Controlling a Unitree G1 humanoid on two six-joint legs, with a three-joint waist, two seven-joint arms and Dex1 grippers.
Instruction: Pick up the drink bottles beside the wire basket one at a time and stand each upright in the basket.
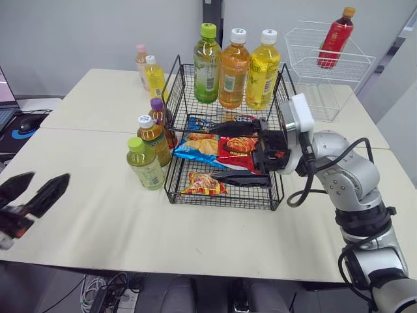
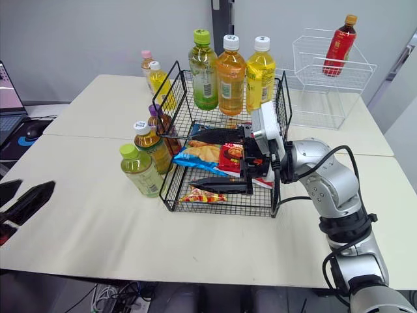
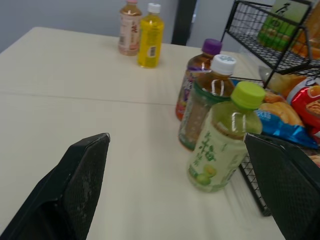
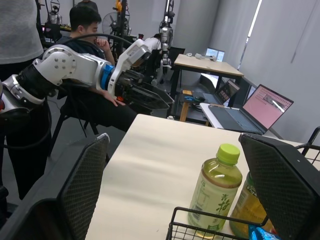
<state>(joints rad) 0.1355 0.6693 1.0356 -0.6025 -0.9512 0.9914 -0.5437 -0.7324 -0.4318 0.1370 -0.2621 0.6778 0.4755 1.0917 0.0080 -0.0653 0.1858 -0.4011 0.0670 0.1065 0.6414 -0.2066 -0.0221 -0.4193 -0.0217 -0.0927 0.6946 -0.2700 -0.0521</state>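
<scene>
Your right gripper [image 1: 212, 152] hung over the basket [image 1: 225, 204], fingers spread wide with nothing between them, well above the snack packets [image 1: 195, 145]. Your left gripper [image 1: 49, 176] was moving over the table [image 1: 91, 228] near its front left edge, fingers also apart and empty. 3 bottles [image 1: 232, 70] stood upright along the basket's back wall. 5 more stood on the table left of it: the green-cap bottle [image 1: 144, 165], tea bottle [image 1: 154, 139] and purple-cap bottle [image 1: 160, 114] close beside it, the yellow bottle [image 1: 154, 77] and pink-cap bottle [image 1: 141, 64] farther back.
</scene>
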